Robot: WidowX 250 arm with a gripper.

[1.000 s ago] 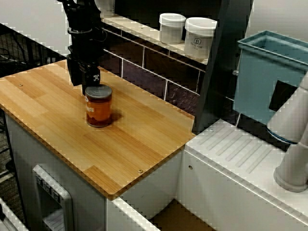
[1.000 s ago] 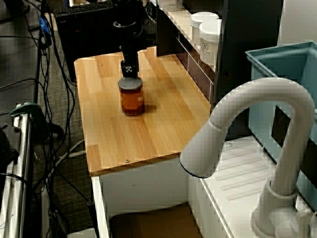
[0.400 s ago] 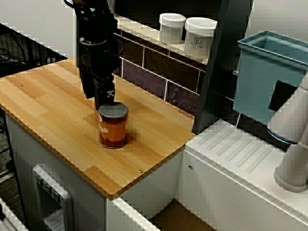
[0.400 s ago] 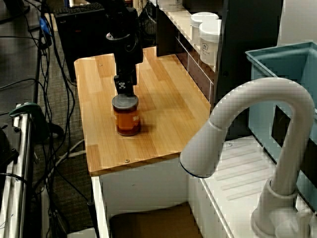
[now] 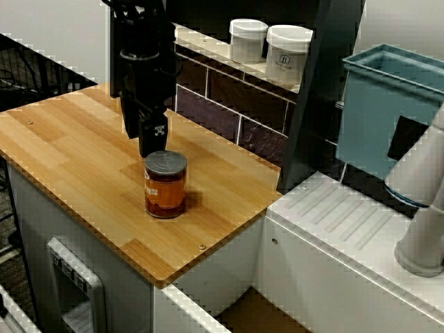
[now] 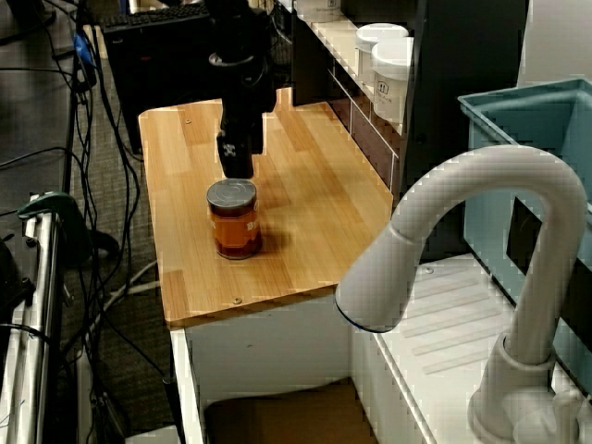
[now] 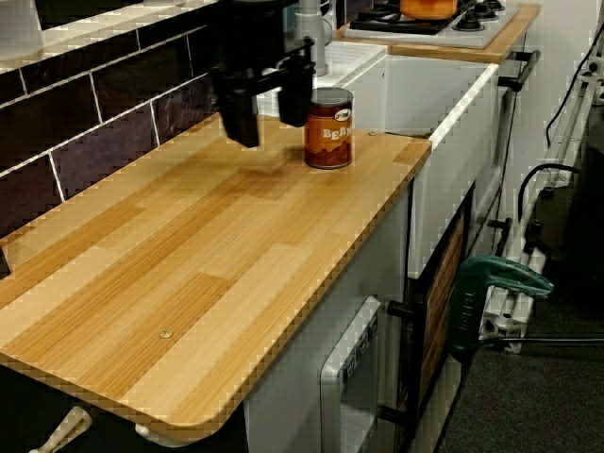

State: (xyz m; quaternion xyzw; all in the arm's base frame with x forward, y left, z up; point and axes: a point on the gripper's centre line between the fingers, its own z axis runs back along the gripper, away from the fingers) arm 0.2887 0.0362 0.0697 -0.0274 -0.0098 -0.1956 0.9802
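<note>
Gripper (image 7: 272, 125), fingers spread and empty, hovers beside the tin can (image 7: 327, 127) — one sideways brush could tip it over.

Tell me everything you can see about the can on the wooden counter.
The can is a short cylinder with a grey, metal-looking top and an orange-brown label bearing pale lettering. It stands upright on the counter, closed and undented as far as shows. The open gripper hangs close beside it, seemingly not touching.
</note>
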